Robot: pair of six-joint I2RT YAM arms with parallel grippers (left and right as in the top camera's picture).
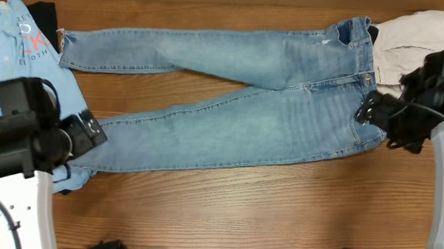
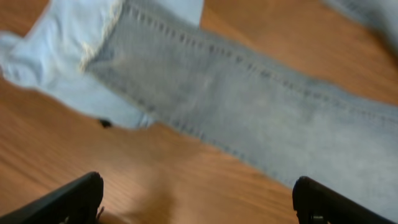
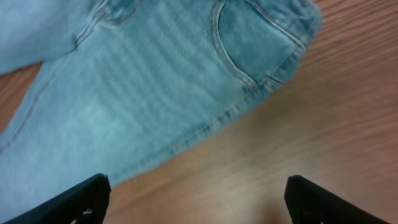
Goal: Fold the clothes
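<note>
1 table [image 1: 239, 218], brown wood, carries it all.

1 pr of jeans [image 1: 230, 125], light blue, lies flat on it & is the biggest thing. The waist is by the right edge, and the 2 legs go out to the left edge, spread like a V. The far leg ends just beside the T-shirt. The near leg's end lies on top of the T-shirt.

1 T-shirt [image 1: 14, 58], pale blue w/ red & white letters, lies at the left edge.

1 pr of beige trousers [image 1: 412, 40] sits bunched in the far right corner, touching the jeans' waist.

1 black cloth [image 1: 45, 17] peeks out from under the T-shirt in the far left corner. Can't tell what kind.

2 pincers:
- **L pincer** [image 2: 198, 202]: fingers wide apart, nothing between them, over bare wood just beside the near leg.
- **R pincer** [image 3: 198, 202]: fingers wide apart, holding nothing, over bare wood just beside the jeans' pocket at the waist end.
</note>
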